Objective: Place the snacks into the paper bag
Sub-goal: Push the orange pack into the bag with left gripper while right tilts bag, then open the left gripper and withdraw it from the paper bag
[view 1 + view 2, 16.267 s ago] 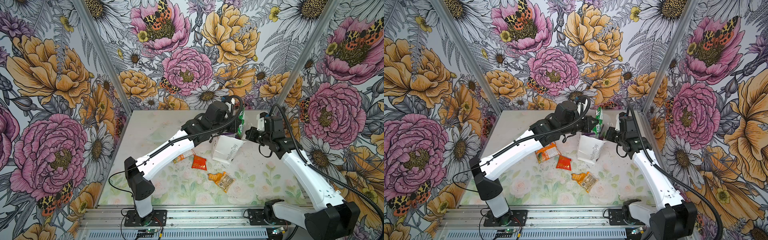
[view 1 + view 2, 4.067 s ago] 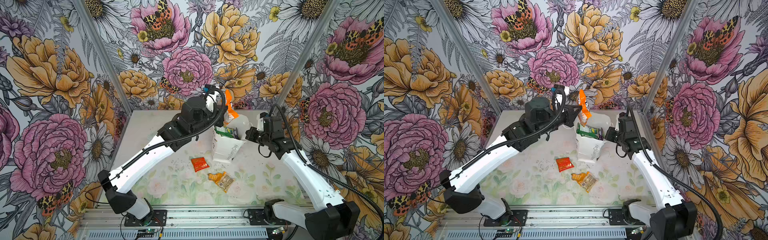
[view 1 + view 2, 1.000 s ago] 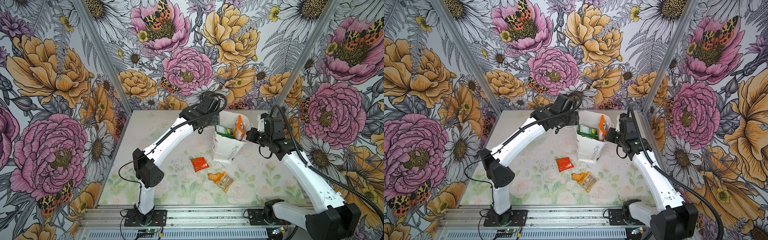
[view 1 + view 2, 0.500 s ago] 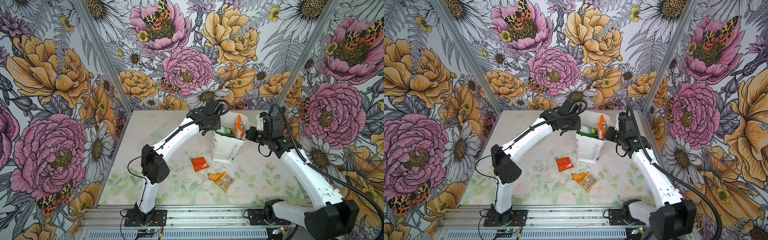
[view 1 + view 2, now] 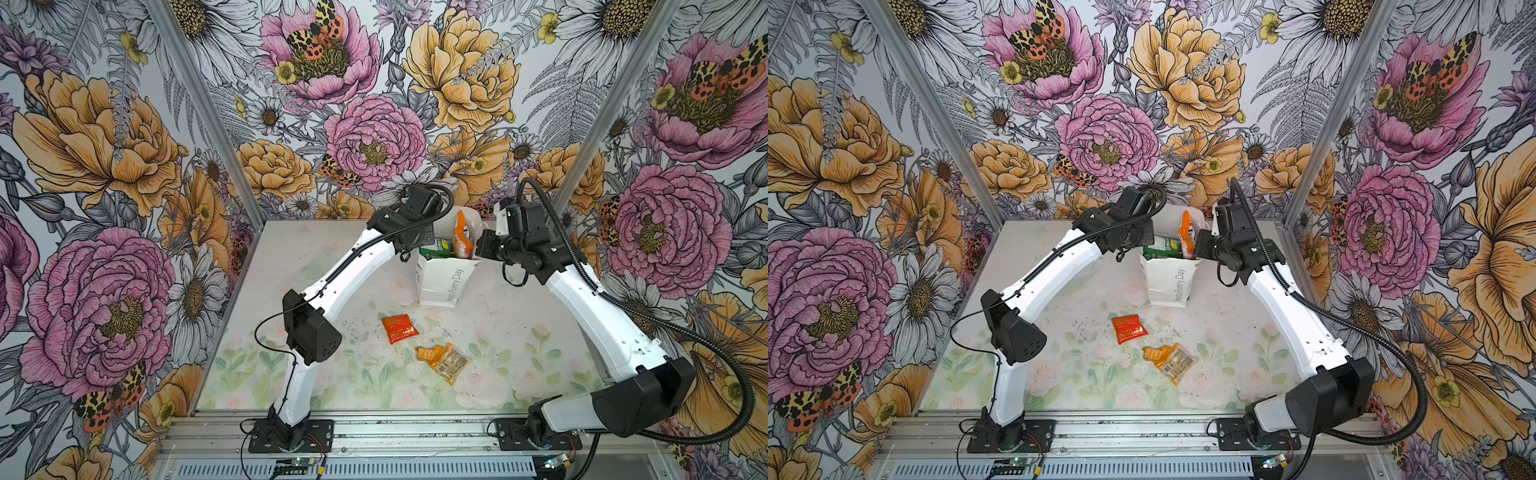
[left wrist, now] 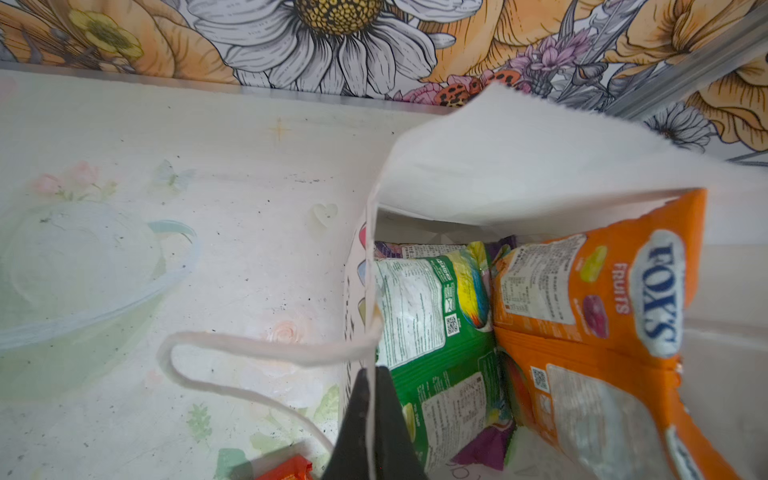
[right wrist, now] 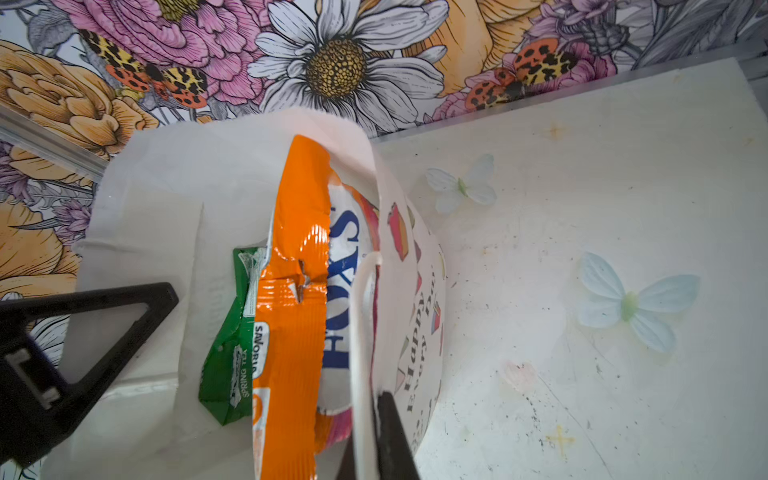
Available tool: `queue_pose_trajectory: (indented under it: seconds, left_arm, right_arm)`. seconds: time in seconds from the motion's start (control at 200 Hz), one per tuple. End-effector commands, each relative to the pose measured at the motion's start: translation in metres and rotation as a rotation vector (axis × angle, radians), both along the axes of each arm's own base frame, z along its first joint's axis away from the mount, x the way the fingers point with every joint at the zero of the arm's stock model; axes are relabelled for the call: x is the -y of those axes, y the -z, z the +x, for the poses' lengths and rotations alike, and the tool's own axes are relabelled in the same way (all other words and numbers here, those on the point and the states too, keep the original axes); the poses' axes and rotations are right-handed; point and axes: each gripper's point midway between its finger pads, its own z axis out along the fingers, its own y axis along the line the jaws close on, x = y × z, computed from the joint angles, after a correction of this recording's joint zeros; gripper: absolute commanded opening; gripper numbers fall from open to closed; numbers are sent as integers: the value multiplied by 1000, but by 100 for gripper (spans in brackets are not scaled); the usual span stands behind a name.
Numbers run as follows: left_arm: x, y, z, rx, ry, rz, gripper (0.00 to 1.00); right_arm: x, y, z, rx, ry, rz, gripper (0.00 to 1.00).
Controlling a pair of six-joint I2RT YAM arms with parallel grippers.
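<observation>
Wallpaper of big pink and orange blooms covered the far, left and right sides; the pale tabletop bore faint flowers, a metal rail nearest.

This is looking like a robotics lab test booth: floral-printed panels are walling in a bench on the left, far and right sides, aluminium posts are framing the far corners, and a white left arm and right arm are standing bolted to a rail along the near edge.
</observation>
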Motion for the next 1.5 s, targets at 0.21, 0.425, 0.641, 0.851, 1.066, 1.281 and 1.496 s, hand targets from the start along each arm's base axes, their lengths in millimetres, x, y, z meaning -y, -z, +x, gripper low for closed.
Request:
queue_pose_trajectory:
  seconds: [0.21,0.425,0.641,0.851,1.066,1.281,1.496]
  left_arm:
    - [-9,-31,-18,93,-21,-170,0]
    - [6,1,-20,1,39,-198,0]
    - [32,12,-19,-65,127,-246,3]
    - [40,3,-19,-46,148,-246,17]
    - [35,-12,-31,-53,192,-280,60]
    - [2,-60,-58,68,211,-263,88]
    - [-42,-89,-89,236,183,-222,96]
  right_arm:
    - [-3,-24,-4,103,4,25,0]
    - [-8,13,-4,18,-6,27,0]
    - [2,11,-6,32,8,3,0]
    - [15,14,-8,26,31,6,0]
    - [20,29,-16,-6,55,8,0]
    - [20,33,-19,-17,44,13,0]
    - [18,32,-18,-18,39,22,0]
